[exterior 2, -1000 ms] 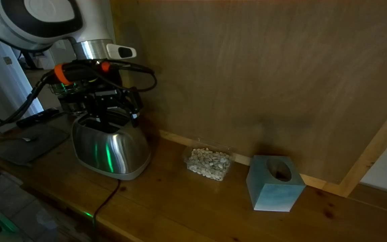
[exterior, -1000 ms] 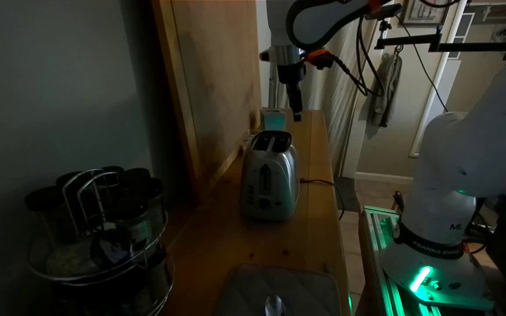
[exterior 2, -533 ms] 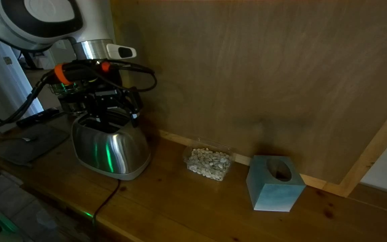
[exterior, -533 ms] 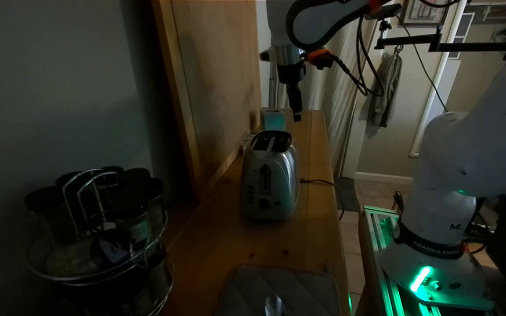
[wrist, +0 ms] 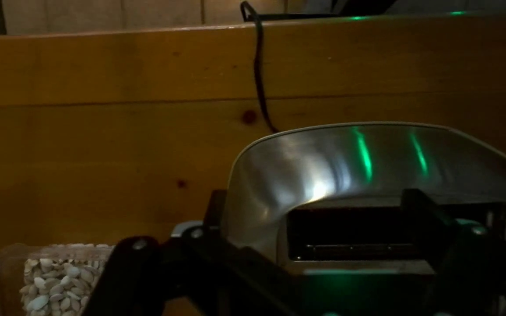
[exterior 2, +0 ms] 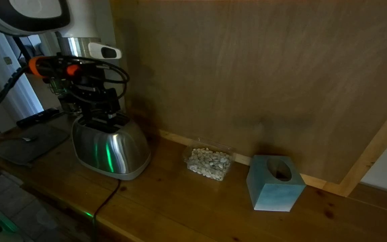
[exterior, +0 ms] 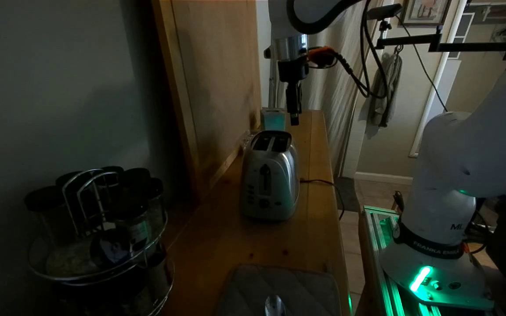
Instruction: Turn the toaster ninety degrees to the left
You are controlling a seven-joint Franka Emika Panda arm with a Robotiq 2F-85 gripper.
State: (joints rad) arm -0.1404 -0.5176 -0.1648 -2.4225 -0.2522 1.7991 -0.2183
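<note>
The shiny silver toaster (exterior: 269, 184) stands upright on the wooden counter, its lever and button end facing out in an exterior view. Its broad metal side (exterior 2: 111, 154) shows in an exterior view, with the dark slots on top partly behind the fingers. In the wrist view, the toaster (wrist: 288, 175) fills the lower right. My gripper (exterior: 294, 120) is open and empty near the toaster's top; it also shows in an exterior view (exterior 2: 99, 117). In the wrist view, the fingers (wrist: 314, 199) are wide apart, one beside the toaster's end, one over a slot. Contact cannot be told.
A clear tub of pale seeds (exterior 2: 208, 163) and a blue tissue box (exterior 2: 275, 183) stand along the wooden panel (exterior 2: 247, 67). The toaster's cord (wrist: 259, 66) runs over the counter edge. A grey mat (exterior: 283, 285) with a spoon and a spice rack (exterior: 103, 228) are near the toaster.
My gripper has shifted to the left in an exterior view, and the wrist has turned a little. The toaster has not moved.
</note>
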